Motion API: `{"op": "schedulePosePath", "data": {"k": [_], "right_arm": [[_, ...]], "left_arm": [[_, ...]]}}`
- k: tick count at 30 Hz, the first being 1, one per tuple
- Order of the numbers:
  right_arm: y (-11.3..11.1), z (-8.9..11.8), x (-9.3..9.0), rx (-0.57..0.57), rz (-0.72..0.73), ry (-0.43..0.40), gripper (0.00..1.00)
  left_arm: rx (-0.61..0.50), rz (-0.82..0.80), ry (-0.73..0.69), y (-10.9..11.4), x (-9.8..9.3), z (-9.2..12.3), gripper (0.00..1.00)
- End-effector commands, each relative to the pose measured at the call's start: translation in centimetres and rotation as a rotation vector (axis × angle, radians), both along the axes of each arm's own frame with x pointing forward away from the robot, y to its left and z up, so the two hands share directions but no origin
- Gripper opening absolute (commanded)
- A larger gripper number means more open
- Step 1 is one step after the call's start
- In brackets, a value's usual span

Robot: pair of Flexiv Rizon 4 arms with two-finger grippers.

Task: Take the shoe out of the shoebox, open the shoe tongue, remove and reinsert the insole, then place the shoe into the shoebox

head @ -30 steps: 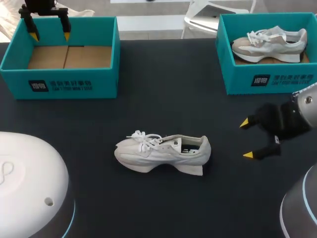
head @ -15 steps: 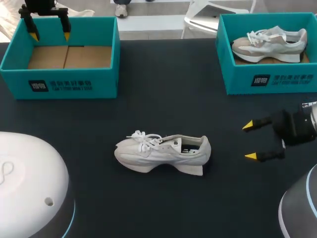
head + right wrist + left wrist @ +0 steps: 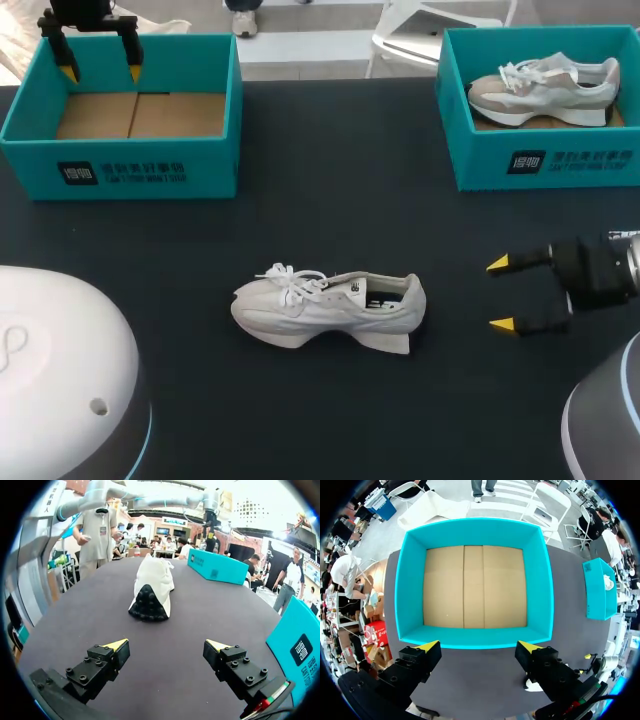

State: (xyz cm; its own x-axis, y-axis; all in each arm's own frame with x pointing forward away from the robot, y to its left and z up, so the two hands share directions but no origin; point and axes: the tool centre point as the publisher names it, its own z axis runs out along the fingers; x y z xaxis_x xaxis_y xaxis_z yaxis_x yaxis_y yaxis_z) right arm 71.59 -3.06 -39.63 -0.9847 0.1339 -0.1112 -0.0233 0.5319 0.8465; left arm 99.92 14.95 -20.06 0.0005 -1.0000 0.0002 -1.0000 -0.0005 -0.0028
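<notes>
The right pincer point(image 3: 500, 294) is wide open and holds nothing. Its two yellow tips point at the white shoe point(image 3: 330, 305) but do not touch it. A strip of bare dark table point(image 3: 330, 200) lies between them. The shoe stands on its sole well ahead of this pincer, with its heel end nearest the fingers and its laces at the far end. The right arm comes in low from the side, and its pincer slants down, just above the table. A full shoebox point(image 3: 540, 160) with a second shoe point(image 3: 545, 88) in it stands off to one side of this pincer.

The left pincer point(image 3: 100, 72) is wide open too, and it is empty. It hangs over one wall of the empty shoebox point(image 3: 130, 165), fingers pointing down. Seen from the left wrist, that teal wall runs just ahead of the two tips, and the brown cardboard floor lies beyond it. The white shoe is well apart from this pincer.
</notes>
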Motion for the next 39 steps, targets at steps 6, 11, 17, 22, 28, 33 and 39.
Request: {"op": "schedulePosePath", "data": {"k": [6,11,17,22,28,33,39], "right_arm": [[0.1,0.0,0.1,-0.005,0.0,0.001,1.0],[0.1,0.0,0.1,-0.005,0.0,0.001,1.0],[0.1,0.0,0.1,-0.005,0.0,0.001,1.0],[0.1,0.0,0.1,-0.005,0.0,0.001,1.0],[1.5,-0.5,-0.8,-0.01,-0.046,0.029,1.0],[4.1,-0.5,-1.1,-0.01,-0.105,0.023,1.0],[7.1,-0.6,-0.6,0.0,-0.102,0.017,1.0]], "left_arm": [[0.0,0.0,0.001,0.0,0.0,0.0,1.0],[0.0,0.0,0.001,0.0,0.0,0.0,1.0],[0.0,0.0,0.001,0.0,0.0,0.0,1.0],[0.0,0.0,0.001,0.0,0.0,0.0,1.0],[0.0,0.0,0.001,0.0,0.0,0.0,1.0],[0.0,0.0,0.001,0.0,0.0,0.0,1.0],[0.0,0.0,0.001,0.0,0.0,0.0,1.0]]}}
